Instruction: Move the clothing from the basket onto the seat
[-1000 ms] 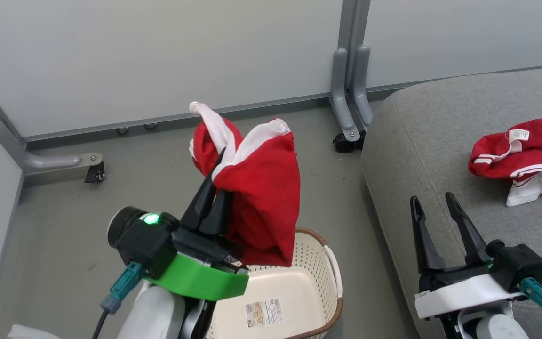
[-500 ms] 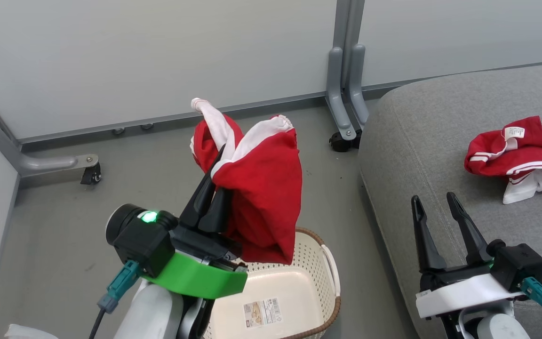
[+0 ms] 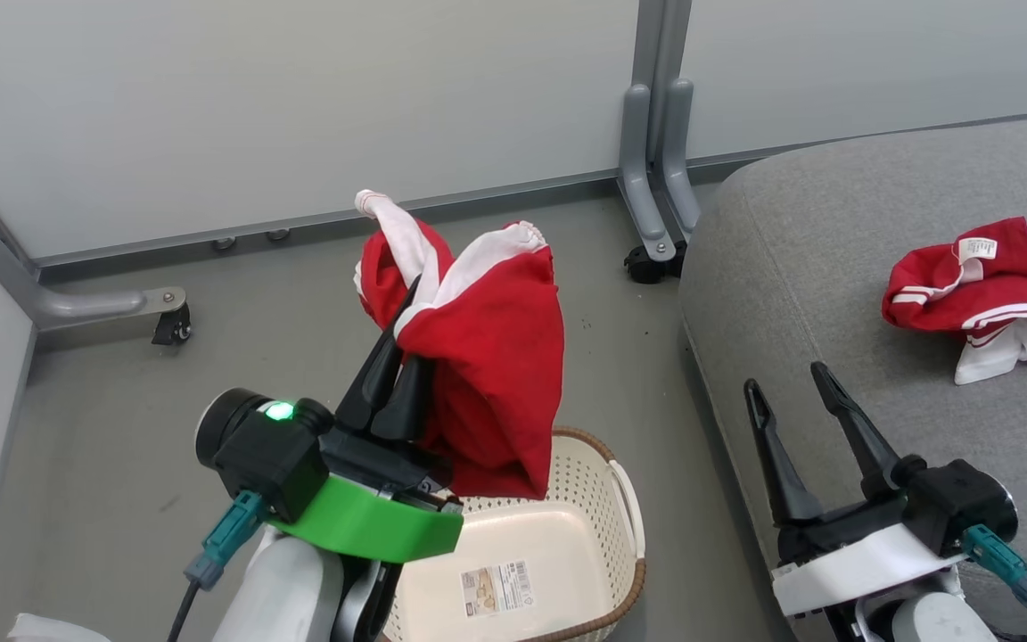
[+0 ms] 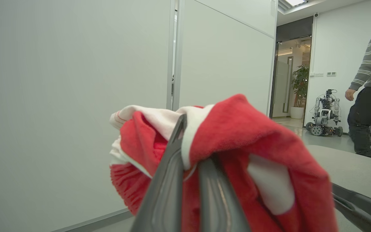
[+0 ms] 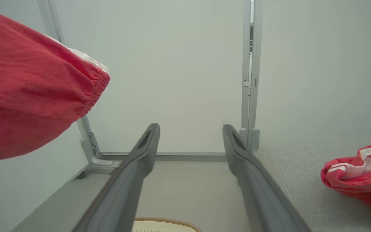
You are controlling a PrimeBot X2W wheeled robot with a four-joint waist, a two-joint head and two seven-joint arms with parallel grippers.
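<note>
A red garment with white trim [image 3: 487,366] hangs above the cream basket [image 3: 603,499], draped over my left gripper [image 3: 413,294], which is shut on it. The left wrist view has the same cloth [image 4: 237,135] bunched around the closed fingers [image 4: 172,161]. It also shows at the left of the right wrist view [image 5: 27,87]. A second red garment with white stripes [image 3: 986,294] lies on the grey seat [image 3: 817,232], and appears in the right wrist view [image 5: 359,170]. My right gripper [image 3: 788,379] is open, empty, over the seat's near left edge. The basket holds no clothing.
Grey partition panels stand behind, with a wheeled metal foot [image 3: 652,223] by the seat's corner and another [image 3: 94,308] at the left. In the left wrist view a person in a striped top [image 4: 370,83] walks beyond the seat, near another robot [image 4: 324,112].
My right gripper has shifted a little left and lower in the head view. The left gripper with the garment has barely moved; the camera drifted slightly.
</note>
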